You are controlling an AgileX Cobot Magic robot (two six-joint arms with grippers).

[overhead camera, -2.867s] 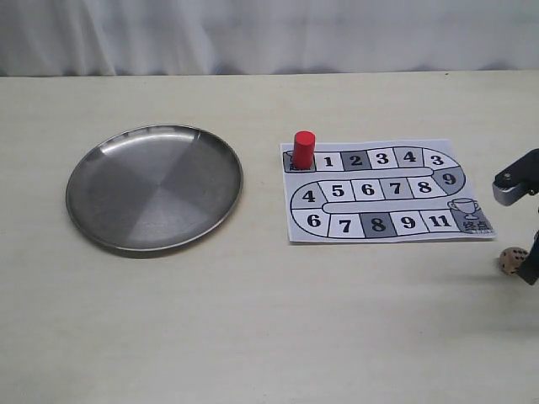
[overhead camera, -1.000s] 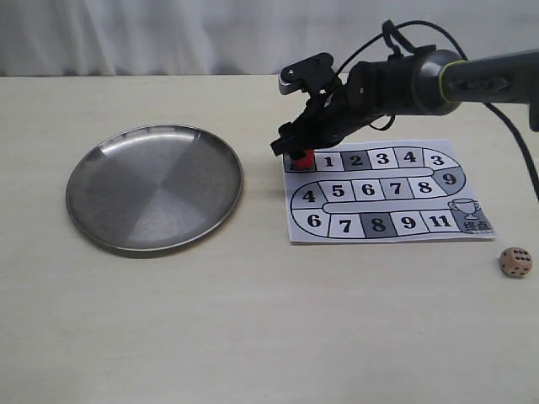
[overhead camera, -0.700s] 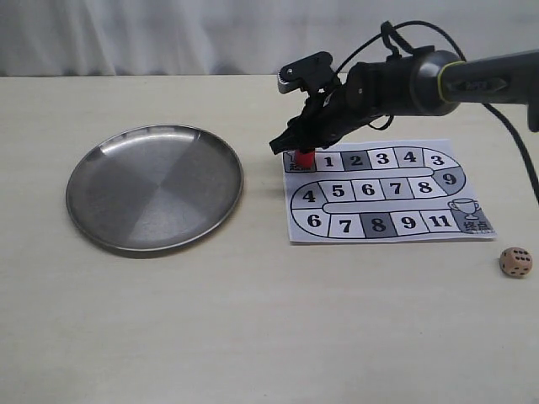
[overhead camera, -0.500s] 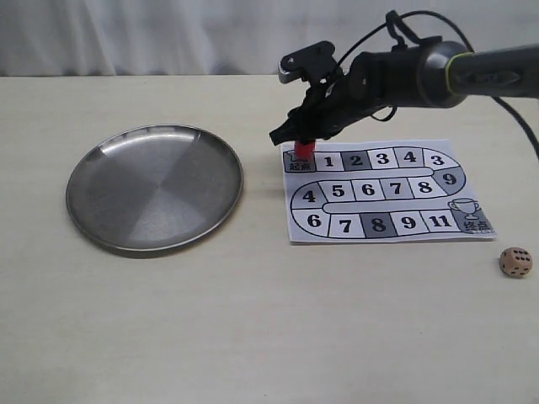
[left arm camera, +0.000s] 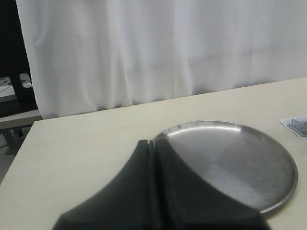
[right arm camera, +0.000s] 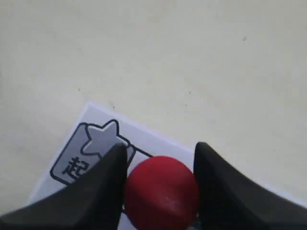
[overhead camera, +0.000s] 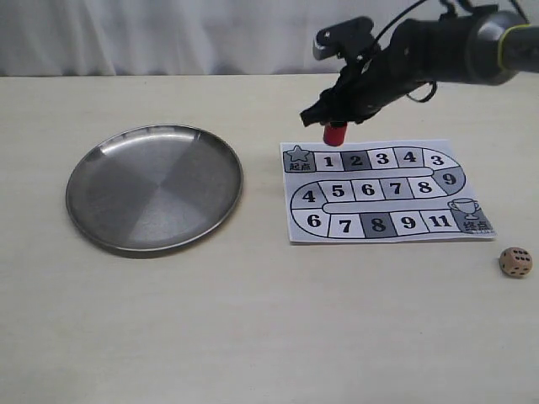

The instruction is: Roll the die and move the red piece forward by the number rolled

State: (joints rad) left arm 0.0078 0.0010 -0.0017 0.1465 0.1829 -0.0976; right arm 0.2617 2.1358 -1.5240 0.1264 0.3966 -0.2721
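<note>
Arm [overhead camera: 446, 42] outstretched over the board [overhead camera: 370, 237], right tool [overhead camera: 334, 120] clamped on the red piece [overhead camera: 335, 134], apparently airborne; left tool [left arm camera: 152, 148] together.

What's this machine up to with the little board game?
It is playing a dice board game. The right gripper is clamped on the red piece and holds it in the air over the numbered board, near squares 1 and 2. The die lies on the table to the right of the board. The left gripper is shut and idle beside the metal plate.
</note>
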